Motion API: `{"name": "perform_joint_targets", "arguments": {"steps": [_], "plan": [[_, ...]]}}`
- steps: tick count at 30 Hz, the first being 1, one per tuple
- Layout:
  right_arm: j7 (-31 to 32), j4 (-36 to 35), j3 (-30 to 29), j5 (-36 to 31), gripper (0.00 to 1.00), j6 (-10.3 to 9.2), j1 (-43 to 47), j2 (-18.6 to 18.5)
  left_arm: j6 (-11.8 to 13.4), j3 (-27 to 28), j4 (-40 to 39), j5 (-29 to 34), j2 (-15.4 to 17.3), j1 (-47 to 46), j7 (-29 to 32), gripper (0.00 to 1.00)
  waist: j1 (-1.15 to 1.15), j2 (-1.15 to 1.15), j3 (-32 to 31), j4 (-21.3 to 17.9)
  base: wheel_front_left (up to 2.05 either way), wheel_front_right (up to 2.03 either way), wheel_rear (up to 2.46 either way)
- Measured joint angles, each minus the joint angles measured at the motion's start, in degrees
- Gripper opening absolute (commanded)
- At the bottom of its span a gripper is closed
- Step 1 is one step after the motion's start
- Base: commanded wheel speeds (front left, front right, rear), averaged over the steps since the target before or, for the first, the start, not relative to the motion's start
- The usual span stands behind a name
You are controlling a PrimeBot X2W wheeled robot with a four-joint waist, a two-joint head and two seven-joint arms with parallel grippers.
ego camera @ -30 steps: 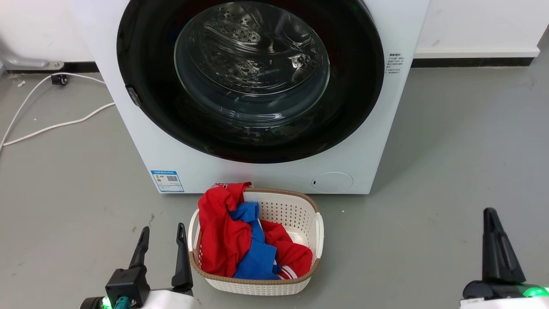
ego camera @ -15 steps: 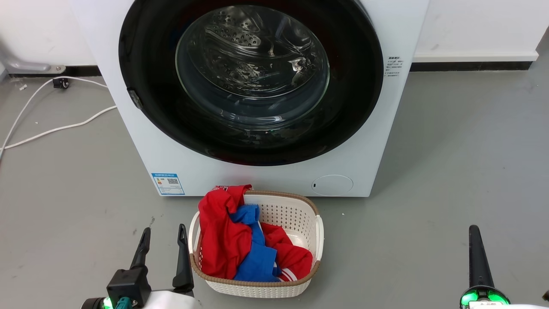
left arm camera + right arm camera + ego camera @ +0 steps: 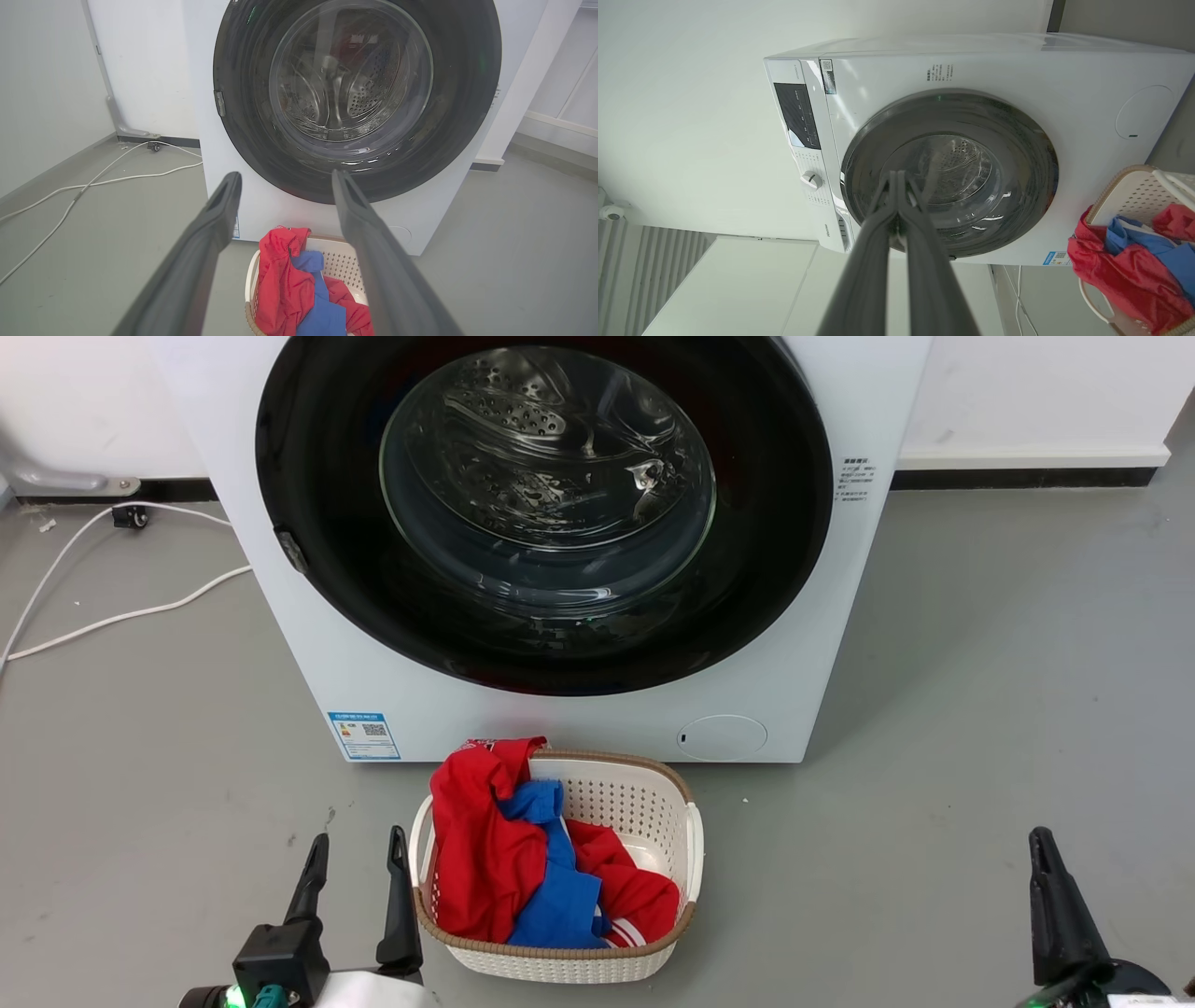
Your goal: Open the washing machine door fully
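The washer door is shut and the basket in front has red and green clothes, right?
Nearly. The washing machine door is shut and the basket sits in front, but its clothes are red and blue, not green, as the head view shows.

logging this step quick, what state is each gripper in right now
Dark two-fingered left gripper: open, holding nothing.
Dark two-fingered right gripper: shut, holding nothing.

Basket [image 3: 618, 793] before the washing machine [image 3: 579, 723], clothes [image 3: 495, 868] in it (heaped leftward), cable [image 3: 121, 613] on floor [image 3: 980, 709] left
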Motion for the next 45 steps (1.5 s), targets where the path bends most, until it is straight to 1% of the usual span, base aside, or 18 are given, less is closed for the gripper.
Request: {"name": "perform_joint_targets", "arguments": {"steps": [5,10,11,15,20,24,27,32,37,41,45], "plan": [[7.2,-0.4,-1.8,4.7,0.00,0.00,0.5,0.2,0.4,-0.1,-0.1,0.1,0.0,0.1,0.0,1.00,0.00,0.00,0.1,0.1,0.00,0.00,0.00],[11.8,0.5,-3.6,5.5,0.00,0.00,1.2,0.8,0.8,-0.2,-0.3,0.9,0.0,0.2,0.0,1.00,0.00,0.00,0.4,0.2,0.00,0.00,0.00],[13.0,0.9,-4.8,5.8,0.00,0.00,1.2,1.2,1.0,-0.1,-0.5,1.1,0.0,0.2,0.0,1.00,0.00,0.00,0.5,0.4,0.00,0.00,0.00],[14.0,1.4,-5.7,5.7,0.00,0.00,1.2,1.6,1.4,0.0,-1.1,2.0,0.0,0.2,0.0,1.00,0.00,0.00,0.7,0.6,0.00,0.00,0.00],[13.7,2.1,-7.9,5.2,0.00,0.00,-0.7,1.7,1.8,0.0,-1.5,2.8,0.0,0.2,0.0,1.00,0.00,0.00,1.3,0.7,0.00,0.00,0.00],[13.9,2.5,-10.5,4.2,0.00,0.00,-4.9,1.8,2.1,-0.1,-2.0,3.6,0.0,-0.3,0.0,1.00,0.00,0.00,2.5,1.0,0.00,0.00,0.00],[14.5,3.3,-13.2,3.1,0.00,0.00,-9.7,1.4,2.3,-0.1,-2.6,4.3,0.0,-1.4,0.0,1.00,0.00,0.00,4.0,1.3,0.00,0.00,0.00],[16.1,5.3,-17.5,2.1,0.00,0.00,-18.8,-2.4,2.3,0.2,-3.7,5.3,0.0,-3.7,0.0,1.00,0.01,0.00,7.4,2.2,0.00,0.00,0.00],[18.4,8.6,-20.9,2.6,0.00,0.00,-29.1,-7.0,2.4,0.3,-4.9,6.0,0.0,-6.3,0.0,1.00,0.01,0.00,11.7,3.3,0.00,0.00,0.00],[20.5,12.2,-21.1,1.6,0.00,0.00,-37.0,-11.1,2.5,-0.2,-5.7,6.1,0.0,-8.7,0.0,1.00,0.01,0.00,15.2,4.4,0.00,0.00,0.00],[22.3,17.0,-19.6,0.2,0.00,0.00,-44.7,-15.0,3.1,-0.8,-6.1,6.1,0.0,-10.9,0.0,1.00,0.01,0.00,18.6,5.6,0.00,0.00,0.00]]}}
